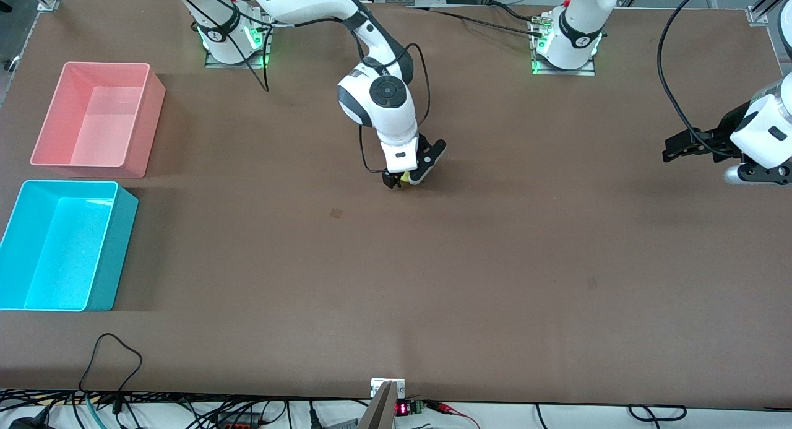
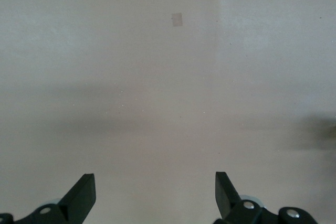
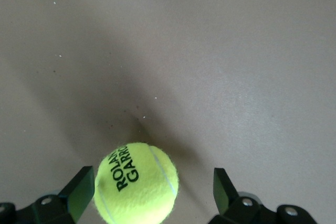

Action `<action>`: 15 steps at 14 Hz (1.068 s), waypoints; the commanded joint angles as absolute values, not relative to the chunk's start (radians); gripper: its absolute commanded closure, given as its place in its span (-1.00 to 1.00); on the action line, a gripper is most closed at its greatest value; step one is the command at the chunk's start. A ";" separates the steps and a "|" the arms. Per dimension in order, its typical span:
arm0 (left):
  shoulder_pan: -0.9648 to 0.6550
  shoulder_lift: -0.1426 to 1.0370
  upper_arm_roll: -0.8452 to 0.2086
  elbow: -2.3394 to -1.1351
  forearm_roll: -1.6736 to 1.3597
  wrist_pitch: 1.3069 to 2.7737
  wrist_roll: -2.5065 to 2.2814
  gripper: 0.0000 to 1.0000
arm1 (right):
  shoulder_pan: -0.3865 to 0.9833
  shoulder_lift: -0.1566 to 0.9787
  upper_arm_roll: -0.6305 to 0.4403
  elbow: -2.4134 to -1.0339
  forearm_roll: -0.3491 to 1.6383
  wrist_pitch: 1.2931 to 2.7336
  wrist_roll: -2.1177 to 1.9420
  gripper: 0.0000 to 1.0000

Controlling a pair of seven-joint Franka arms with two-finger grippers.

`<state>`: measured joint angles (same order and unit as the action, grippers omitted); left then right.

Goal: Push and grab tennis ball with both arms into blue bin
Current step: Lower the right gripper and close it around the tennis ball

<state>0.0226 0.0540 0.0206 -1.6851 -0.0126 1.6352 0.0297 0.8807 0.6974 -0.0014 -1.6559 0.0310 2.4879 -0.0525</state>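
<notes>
The tennis ball (image 1: 404, 177) lies on the brown table near its middle, mostly hidden under the right arm's hand. In the right wrist view the yellow-green ball (image 3: 136, 183) with black lettering appears between the fingers of my right gripper (image 3: 152, 192), nearer one finger than the other. My right gripper (image 1: 405, 180) is open, still above the table, over the ball. My left gripper (image 1: 674, 149) is open and empty over the table at the left arm's end; its wrist view (image 2: 155, 192) shows only bare table. The blue bin (image 1: 120, 249) stands empty at the right arm's end.
An empty pink bin (image 1: 145, 132) stands beside the blue bin, farther from the front camera. A small tape mark (image 1: 336, 213) is on the table between the ball and the bins. Cables (image 1: 111, 355) lie at the table's front edge.
</notes>
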 commanded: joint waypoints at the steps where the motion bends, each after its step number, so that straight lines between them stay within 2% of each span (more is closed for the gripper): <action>1: 0.018 0.048 0.028 -1.686 -0.012 1.623 0.034 -1.00 | 0.894 0.704 -0.014 -1.655 0.017 2.500 -0.060 -1.00; 15: 0.023 0.048 0.028 -1.686 -0.014 1.611 0.034 -1.00 | 0.899 0.716 -0.014 -1.689 -0.003 2.500 -0.060 -1.00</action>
<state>0.0234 0.0540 0.0234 -1.6851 -0.0126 1.6236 0.0297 0.8901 0.7163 -0.0048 -1.6790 0.0114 2.4879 -0.0527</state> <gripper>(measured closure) 0.000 0.000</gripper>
